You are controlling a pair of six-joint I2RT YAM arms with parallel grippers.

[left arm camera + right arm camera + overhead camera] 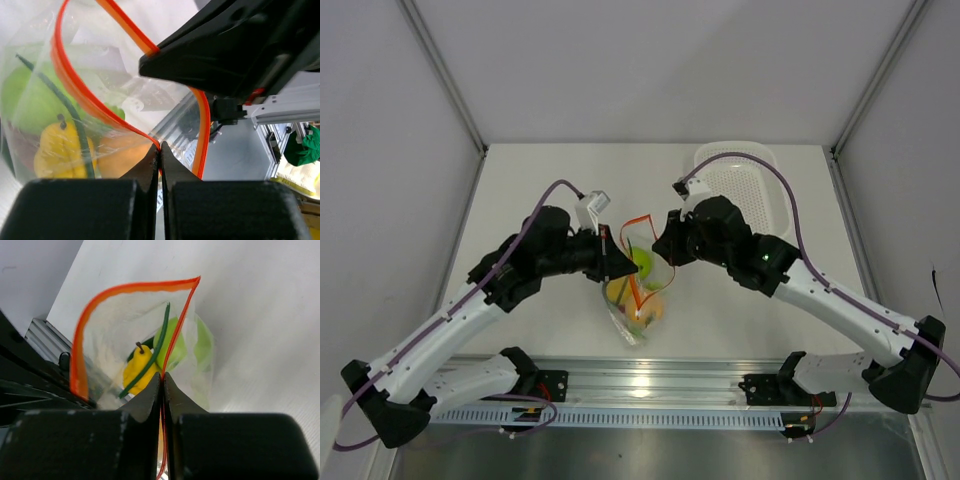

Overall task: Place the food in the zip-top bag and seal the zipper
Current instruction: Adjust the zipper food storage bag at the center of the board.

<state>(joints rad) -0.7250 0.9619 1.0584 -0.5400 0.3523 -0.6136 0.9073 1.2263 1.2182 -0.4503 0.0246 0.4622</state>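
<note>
Left of the white basket (720, 150), the zip-top bag (638, 295) is held up off the tabletop (540, 190), food (137, 367) already inside. The left fingers (145, 170) and right fingers (147, 400) each pinch the zipper (125, 287) partway along opposite lips, probably to pull the gaping mouth taut for sealing.

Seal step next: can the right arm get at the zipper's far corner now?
Probably yes: the right claw is shut on the zipper, and the strip runs bare from it to that corner. The left claw pinches the opposite lip, clear of that path.
</note>
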